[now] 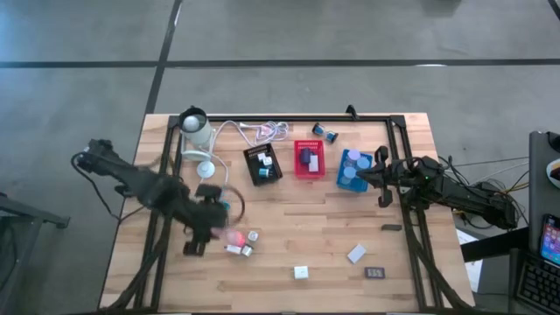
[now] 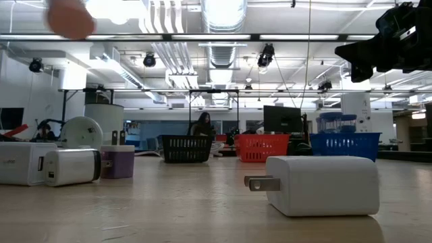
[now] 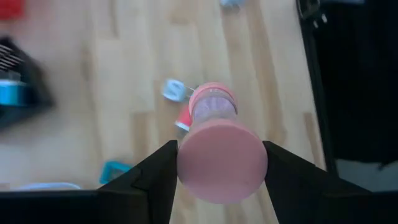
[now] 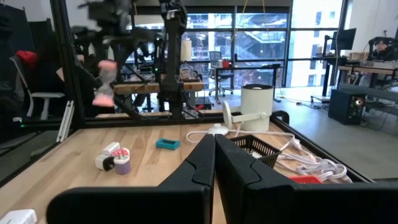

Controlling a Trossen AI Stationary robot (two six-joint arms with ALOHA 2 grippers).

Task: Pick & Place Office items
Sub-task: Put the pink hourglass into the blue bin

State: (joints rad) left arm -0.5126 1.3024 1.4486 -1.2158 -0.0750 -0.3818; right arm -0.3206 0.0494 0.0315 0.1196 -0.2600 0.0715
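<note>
Holding the pink-ended sand timer clamped in our left gripper's (image 1: pixel 213 229) jaws above the counter (image 1: pixel 289 210), we should carry it level toward the trays without squeezing harder, while our right gripper (image 1: pixel 366 178), jaws closed, waits beside the blue tray (image 1: pixel 343 179).

In the low view a blurred pink sand timer is cut off by the top edge, the end effector holding it is out of frame, and the white block (image 2: pixel 21 163) at the left edge is cropped. In the left wrist view the sand timer's broad end hides much of the bench (image 3: pixel 124 93) behind it, and the small pieces (image 3: pixel 177 93) beyond are too blurred to identify. From above, what lies in the black tray (image 1: pixel 262 164), red tray (image 1: pixel 308 159) and blue tray (image 1: pixel 353 171) is too small to name.
</note>
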